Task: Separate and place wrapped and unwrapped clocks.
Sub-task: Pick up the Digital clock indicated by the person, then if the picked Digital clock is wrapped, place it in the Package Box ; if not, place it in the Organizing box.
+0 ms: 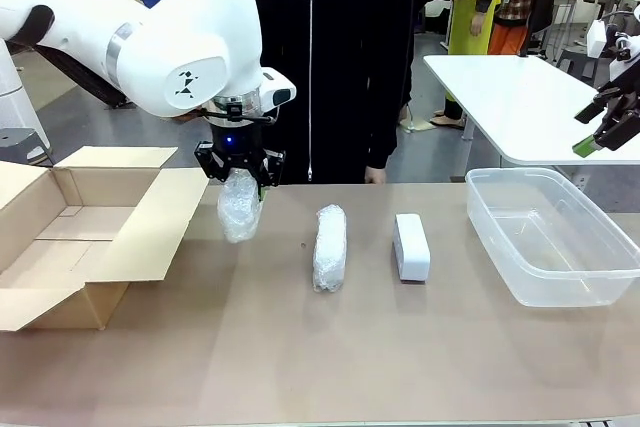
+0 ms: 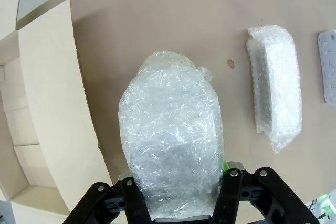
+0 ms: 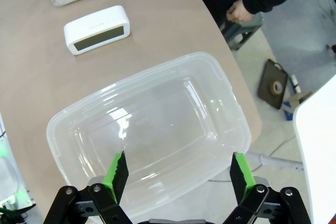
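My left gripper (image 1: pixel 240 179) is shut on a bubble-wrapped clock (image 1: pixel 239 208), which hangs above the table beside the flap of the cardboard box (image 1: pixel 70 237). From the left wrist the bundle (image 2: pixel 170 135) stands between the fingers. A second wrapped clock (image 1: pixel 330 246) lies at the table's middle, also in the left wrist view (image 2: pixel 276 82). The bare white clock (image 1: pixel 411 245) lies to its right; the right wrist view shows its dark face (image 3: pixel 97 29). My right gripper (image 3: pixel 176 176) is open, high above the clear plastic bin (image 3: pixel 152 129), and shows at the far right (image 1: pixel 600 132).
The open cardboard box sits at the table's left with its flaps spread. The clear bin (image 1: pixel 550 232) stands at the right end. A person in black (image 1: pixel 330 57) stands at the far side, a hand (image 3: pixel 239 10) near the edge.
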`<control>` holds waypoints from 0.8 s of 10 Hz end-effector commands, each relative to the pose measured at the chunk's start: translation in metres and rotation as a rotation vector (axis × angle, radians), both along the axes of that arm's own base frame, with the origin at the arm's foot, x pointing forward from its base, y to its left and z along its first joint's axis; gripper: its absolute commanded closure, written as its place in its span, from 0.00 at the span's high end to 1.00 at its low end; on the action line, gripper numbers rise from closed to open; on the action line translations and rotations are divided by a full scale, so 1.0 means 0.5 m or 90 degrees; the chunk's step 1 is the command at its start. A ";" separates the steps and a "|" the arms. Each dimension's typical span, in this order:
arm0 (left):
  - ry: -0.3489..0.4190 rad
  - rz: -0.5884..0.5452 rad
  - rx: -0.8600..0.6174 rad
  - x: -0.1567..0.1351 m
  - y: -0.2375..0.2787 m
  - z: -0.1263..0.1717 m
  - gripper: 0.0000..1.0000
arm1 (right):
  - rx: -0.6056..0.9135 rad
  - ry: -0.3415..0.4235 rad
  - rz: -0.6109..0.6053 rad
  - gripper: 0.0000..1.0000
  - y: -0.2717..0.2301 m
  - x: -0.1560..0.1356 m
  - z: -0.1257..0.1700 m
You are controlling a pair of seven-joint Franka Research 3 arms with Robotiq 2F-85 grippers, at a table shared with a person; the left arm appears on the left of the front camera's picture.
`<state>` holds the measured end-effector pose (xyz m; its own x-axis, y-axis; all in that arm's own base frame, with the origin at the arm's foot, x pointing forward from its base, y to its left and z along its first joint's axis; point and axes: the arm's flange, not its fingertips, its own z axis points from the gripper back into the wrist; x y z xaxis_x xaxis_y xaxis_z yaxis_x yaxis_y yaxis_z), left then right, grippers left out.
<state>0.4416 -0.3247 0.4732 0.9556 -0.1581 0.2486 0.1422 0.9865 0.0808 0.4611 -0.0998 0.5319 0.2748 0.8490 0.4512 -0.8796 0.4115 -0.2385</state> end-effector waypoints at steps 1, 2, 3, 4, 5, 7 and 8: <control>0.001 -0.004 0.002 -0.007 -0.004 -0.004 0.32 | 0.006 0.000 0.005 1.00 -0.001 0.002 -0.003; 0.001 -0.004 0.002 -0.007 -0.004 -0.004 0.32 | 0.006 0.000 0.005 1.00 -0.001 0.002 -0.003; 0.001 -0.004 0.002 -0.007 -0.004 -0.004 0.32 | 0.006 0.000 0.005 1.00 -0.001 0.002 -0.003; 0.001 -0.004 0.002 -0.007 -0.004 -0.004 0.32 | 0.006 0.000 0.005 1.00 -0.001 0.002 -0.003; 0.001 -0.004 0.002 -0.007 -0.004 -0.004 0.32 | 0.006 0.000 0.005 1.00 -0.001 0.002 -0.003; 0.001 -0.004 0.002 -0.007 -0.004 -0.004 0.32 | 0.006 0.000 0.005 1.00 -0.001 0.002 -0.003; 0.001 -0.004 0.002 -0.007 -0.004 -0.004 0.32 | 0.006 0.000 0.005 1.00 -0.001 0.002 -0.003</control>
